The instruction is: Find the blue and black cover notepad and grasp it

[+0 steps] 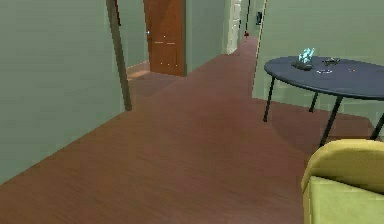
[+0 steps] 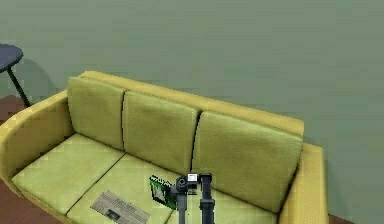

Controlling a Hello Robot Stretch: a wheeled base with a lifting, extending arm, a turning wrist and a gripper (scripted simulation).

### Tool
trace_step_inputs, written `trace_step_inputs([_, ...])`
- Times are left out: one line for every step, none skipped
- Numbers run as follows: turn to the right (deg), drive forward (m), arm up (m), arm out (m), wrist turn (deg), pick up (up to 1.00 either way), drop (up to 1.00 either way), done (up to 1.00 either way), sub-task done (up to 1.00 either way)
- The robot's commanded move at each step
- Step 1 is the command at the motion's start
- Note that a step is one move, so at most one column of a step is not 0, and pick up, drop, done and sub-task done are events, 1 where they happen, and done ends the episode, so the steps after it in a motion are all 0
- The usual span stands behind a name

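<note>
"Arm side view: you see the yellow-green sofa (image 2: 160, 130)?"
"Yes. Where's the notepad?"
"Your gripper (image 2: 172, 190) is at the middle seat cushion, with a small green-and-dark thing (image 2: 158, 187) at its fingers. I cannot tell whether that's the notepad or whether the fingers grip it. A grey flat thing (image 2: 120, 207) lies near it on the seat."

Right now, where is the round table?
The table stands at the forward view's right, just beyond the sofa and its yellow corner. Its edge shows again at the arm side view's top left.
</note>
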Motion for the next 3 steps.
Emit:
trace_step_inputs([0.0,0.0,0.0,0.0,45.0,0.0,0.0,0.0,0.0])
trace_step_inputs([0.0,0.0,0.0,0.0,45.0,0.0,0.0,0.0,0.0])
trace_step_inputs([0.0,0.0,0.0,0.0,45.0,0.0,0.0,0.0,0.0])
